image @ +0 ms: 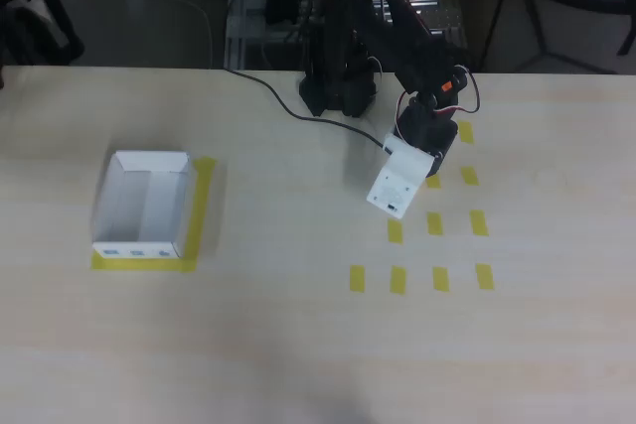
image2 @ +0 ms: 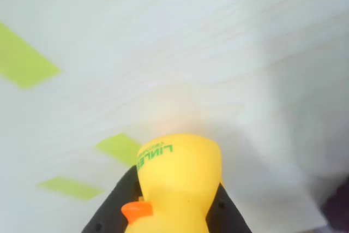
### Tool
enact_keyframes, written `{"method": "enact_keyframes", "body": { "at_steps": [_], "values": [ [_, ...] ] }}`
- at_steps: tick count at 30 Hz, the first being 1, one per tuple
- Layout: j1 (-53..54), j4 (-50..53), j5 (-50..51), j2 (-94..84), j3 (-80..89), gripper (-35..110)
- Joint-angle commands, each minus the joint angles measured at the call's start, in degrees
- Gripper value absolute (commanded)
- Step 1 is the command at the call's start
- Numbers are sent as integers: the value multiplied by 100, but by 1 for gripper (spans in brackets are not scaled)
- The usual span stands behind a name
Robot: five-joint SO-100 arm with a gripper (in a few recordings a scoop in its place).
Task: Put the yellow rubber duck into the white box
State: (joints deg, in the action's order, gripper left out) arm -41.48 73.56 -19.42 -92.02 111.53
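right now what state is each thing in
duck: held between the black fingers, off the table
gripper: shut on the duck, over the tape marks
box: open top, upright, nothing inside, on a yellow tape outline

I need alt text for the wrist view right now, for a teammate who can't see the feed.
A yellow rubber duck with green lettering on it fills the lower centre of the wrist view, held between the black fingers of the pincer. Beyond it lies a pale table with three yellow-green tape strips at left.
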Motion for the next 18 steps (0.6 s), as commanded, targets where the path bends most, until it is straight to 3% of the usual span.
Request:
{"method": "enact_keyframes", "body": {
  "at_steps": [1, 5, 9, 14, 18],
  "values": [
    [580, 1002, 281, -1336, -2145, 0],
    [1380, 1661, 325, -2074, -3823, 0],
    [2602, 1591, 272, -2848, -4544, 0],
    [4667, 896, 272, -4236, -3841, 0],
    [6354, -378, 308, -5502, -2188, 0]
  ]
}}
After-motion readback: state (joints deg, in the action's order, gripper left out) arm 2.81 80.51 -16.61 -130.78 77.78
